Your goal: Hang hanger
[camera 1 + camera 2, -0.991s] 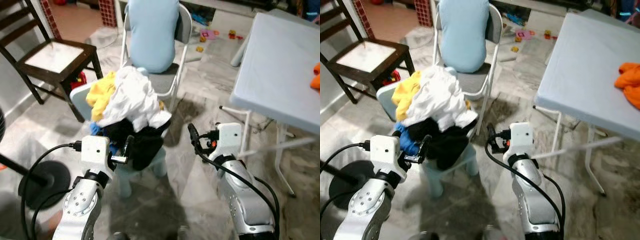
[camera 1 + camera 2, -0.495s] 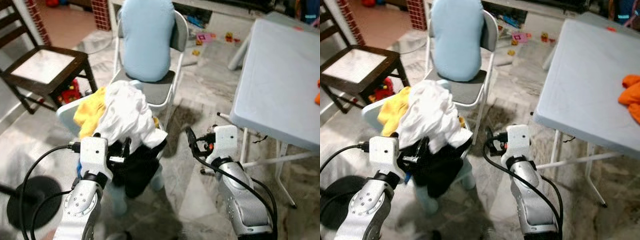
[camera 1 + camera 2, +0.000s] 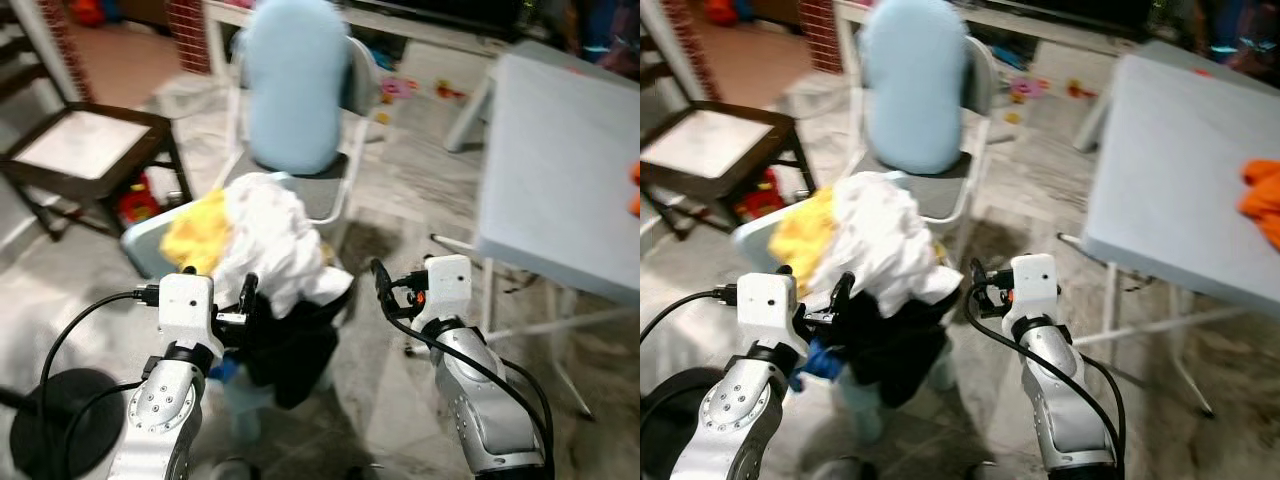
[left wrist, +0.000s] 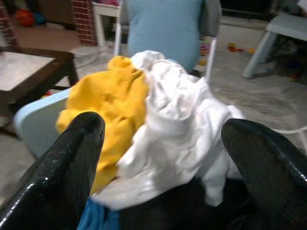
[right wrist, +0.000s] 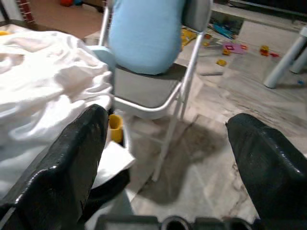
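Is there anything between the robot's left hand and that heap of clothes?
Nothing visible. The left gripper has open fingers right at the clothes pile on the small pale chair. I can't make out a hanger.

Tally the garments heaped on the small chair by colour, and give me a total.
White garment: 1
Yellow garment: 1
Black garment: 1
Blue garment: 1, only a scrap showing under the pile
Total: 4 on the small light blue chair; anything buried deeper cannot be told.
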Robot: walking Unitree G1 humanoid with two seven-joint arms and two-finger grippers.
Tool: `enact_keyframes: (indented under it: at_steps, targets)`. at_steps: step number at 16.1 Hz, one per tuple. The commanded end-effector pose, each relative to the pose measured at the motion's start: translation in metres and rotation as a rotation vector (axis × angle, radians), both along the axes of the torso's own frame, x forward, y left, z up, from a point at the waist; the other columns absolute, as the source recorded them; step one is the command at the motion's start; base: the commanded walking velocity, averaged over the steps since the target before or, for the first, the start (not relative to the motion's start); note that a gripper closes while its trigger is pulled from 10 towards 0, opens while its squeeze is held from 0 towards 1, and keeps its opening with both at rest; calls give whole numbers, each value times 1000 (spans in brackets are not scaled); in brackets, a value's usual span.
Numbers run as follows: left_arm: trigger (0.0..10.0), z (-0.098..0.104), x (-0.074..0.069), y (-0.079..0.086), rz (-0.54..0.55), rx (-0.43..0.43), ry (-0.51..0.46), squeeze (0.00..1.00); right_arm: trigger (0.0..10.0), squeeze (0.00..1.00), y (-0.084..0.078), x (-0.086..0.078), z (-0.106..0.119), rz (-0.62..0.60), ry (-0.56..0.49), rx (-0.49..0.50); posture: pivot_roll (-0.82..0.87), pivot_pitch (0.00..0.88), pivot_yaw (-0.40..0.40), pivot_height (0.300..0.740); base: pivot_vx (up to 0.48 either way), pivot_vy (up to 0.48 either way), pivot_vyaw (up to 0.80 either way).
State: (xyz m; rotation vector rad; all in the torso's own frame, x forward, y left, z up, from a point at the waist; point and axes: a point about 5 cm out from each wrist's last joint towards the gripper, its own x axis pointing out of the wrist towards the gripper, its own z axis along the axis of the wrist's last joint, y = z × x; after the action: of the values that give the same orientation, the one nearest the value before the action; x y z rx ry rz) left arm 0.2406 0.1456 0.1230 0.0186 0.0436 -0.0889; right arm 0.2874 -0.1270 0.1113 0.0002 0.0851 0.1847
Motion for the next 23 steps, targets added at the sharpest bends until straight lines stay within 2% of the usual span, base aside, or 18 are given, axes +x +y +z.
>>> enact_keyframes:
  at_steps: [1, 7, 10, 14, 16, 18, 19, 21, 22, 23]
  targets:
    - [10000, -3, 1, -4, 0, 10, 12, 0, 10000, 0, -10, -1, -3, -23, 8, -8, 19, 169, -82, 740, 0, 0, 0]
    - [10000, -5, 9, 0, 45, 3, 21, 0, 10000, 0, -10, -2, -2, -15, 6, -13, 16, 179, -85, 740, 0, 0, 0]
    - [10000, -12, 12, 6, 129, 3, 59, 0, 10000, 0, -8, -2, -2, -6, 10, -13, 8, 182, -85, 740, 0, 0, 0]
    - [10000, -17, 32, 10, 138, -33, 75, 0, 10000, 0, -5, -4, 1, 12, 4, -32, -18, 185, -99, 740, 0, 0, 0]
    - [10000, -15, 39, 10, 142, -44, 62, 0, 10000, 0, -10, -5, 6, 12, -13, -57, -53, 194, -110, 740, 0, 0, 0]
    - [10000, -16, 56, 11, 153, -130, 57, 0, 10000, 0, -16, -6, 5, 0, -2, -67, -72, 196, -116, 740, 0, 0, 0]
    - [10000, -16, 61, 11, 168, -140, 49, 0, 10000, 0, -16, -7, 6, 5, -4, -71, -85, 196, -118, 740, 0, 0, 0]
    - [10000, -18, 64, 8, 163, -169, 62, 0, 10000, 0, -14, -8, 7, 17, -10, -83, -87, 193, -119, 740, 0, 0, 0]
    - [10000, -24, 64, -3, 118, -191, 72, 0, 10000, 0, -12, -10, 7, 32, -19, -110, -86, 191, -122, 740, 0, 0, 0]
    - [10000, -24, 65, -7, 94, -173, 62, 0, 10000, 0, -11, -10, 7, 34, -14, -104, -86, 190, -123, 740, 0, 0, 0]
